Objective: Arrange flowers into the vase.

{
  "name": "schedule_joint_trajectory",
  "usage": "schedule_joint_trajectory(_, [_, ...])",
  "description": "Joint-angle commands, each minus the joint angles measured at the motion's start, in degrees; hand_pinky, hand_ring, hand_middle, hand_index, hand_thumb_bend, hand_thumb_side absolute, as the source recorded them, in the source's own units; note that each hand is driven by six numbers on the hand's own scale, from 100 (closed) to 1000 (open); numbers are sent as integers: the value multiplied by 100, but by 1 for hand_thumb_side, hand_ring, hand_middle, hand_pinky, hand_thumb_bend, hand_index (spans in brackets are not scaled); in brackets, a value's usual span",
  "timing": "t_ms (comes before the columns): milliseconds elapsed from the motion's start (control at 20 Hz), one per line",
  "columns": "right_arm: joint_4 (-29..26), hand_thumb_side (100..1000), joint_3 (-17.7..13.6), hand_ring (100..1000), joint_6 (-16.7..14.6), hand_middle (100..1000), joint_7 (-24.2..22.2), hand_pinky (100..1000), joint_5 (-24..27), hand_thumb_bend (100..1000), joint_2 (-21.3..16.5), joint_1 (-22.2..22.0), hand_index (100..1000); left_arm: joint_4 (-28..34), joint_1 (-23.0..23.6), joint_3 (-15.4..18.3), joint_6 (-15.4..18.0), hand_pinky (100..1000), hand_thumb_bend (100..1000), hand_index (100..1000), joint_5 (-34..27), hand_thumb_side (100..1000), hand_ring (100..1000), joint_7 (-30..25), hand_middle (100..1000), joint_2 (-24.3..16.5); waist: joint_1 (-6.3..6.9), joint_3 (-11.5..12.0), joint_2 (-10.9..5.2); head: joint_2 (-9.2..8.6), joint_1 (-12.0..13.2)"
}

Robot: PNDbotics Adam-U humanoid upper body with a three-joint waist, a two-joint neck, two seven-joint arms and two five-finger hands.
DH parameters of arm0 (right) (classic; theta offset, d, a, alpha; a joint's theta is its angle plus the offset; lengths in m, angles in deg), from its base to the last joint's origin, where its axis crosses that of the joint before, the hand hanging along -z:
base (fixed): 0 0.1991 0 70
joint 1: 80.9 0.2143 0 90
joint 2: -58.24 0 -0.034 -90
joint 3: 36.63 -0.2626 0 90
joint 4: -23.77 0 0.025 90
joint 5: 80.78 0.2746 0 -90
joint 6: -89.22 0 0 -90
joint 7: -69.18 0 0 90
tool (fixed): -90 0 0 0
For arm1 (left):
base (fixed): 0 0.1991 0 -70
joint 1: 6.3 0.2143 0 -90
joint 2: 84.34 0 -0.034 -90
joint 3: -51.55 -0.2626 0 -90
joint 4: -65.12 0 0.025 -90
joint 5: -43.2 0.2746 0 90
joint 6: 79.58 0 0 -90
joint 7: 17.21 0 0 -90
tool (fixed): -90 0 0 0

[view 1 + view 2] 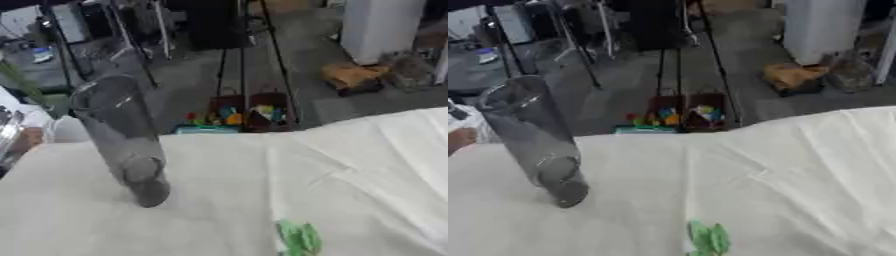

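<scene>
A tall clear glass vase (pixel 122 135) stands on the white tablecloth (pixel 350 175) at the left, and nothing shows inside it. Green leaves of a flower (pixel 299 238) poke up from the bottom edge near the middle; the rest of the flower is out of frame. A thin green stem (pixel 24 85) shows at the far left edge, left of the vase. Neither of my hands shows in either view.
At the far left edge a person's hand (pixel 458 138) and a shiny object (pixel 7 131) sit beside the table. Beyond the table's far edge lie a floor with baskets of coloured toys (pixel 234 115), black stands and a white cabinet (pixel 381 25).
</scene>
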Motion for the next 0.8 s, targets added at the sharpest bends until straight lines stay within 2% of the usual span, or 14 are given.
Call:
schedule_joint_trajectory(50, [-19, 859, -13, 824, -9, 469, -27, 596, 33, 100, -36, 62, 777, -13, -107, 50, -53, 100, 100, 100, -104, 525, 100, 13, 100, -113, 2, 37, -102, -87, 14])
schedule_joint_trajectory(800, [-16, 858, -18, 825, -23, 468, -36, 597, 49, 100, -37, 58, 778, -139, -134, 58, -98, 100, 100, 100, -191, 538, 100, 45, 100, -75, -12, 41, -74, -114, 20])
